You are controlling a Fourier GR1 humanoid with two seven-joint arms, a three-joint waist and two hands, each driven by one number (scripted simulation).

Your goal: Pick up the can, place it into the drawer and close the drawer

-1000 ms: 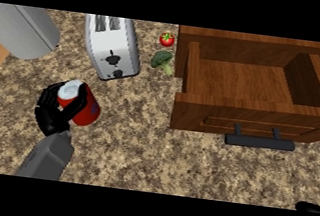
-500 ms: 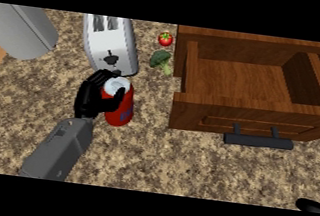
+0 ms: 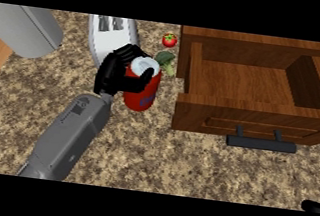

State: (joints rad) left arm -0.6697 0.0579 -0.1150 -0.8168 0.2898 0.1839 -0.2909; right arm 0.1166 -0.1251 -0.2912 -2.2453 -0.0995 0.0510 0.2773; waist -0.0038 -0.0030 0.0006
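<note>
A red can (image 3: 143, 91) with a white top and a blue label hangs above the counter, just left of the open wooden drawer (image 3: 258, 109). My left hand (image 3: 117, 71) is shut on the can, fingers curled round its upper part from the left. The drawer's inside is bare wood, and its black handle (image 3: 261, 143) points toward me. Only a black tip of my right hand (image 3: 319, 207) shows at the lower right edge.
A white toaster (image 3: 111, 33) stands behind my left hand. A tomato (image 3: 169, 40) and a green vegetable (image 3: 167, 60) lie between the toaster and the drawer. A grey appliance (image 3: 20, 27) sits at the back left. Speckled counter stretches in front.
My left hand has carried the can up and to the right, from the counter's left middle to beside the drawer's left wall, in front of the toaster.
</note>
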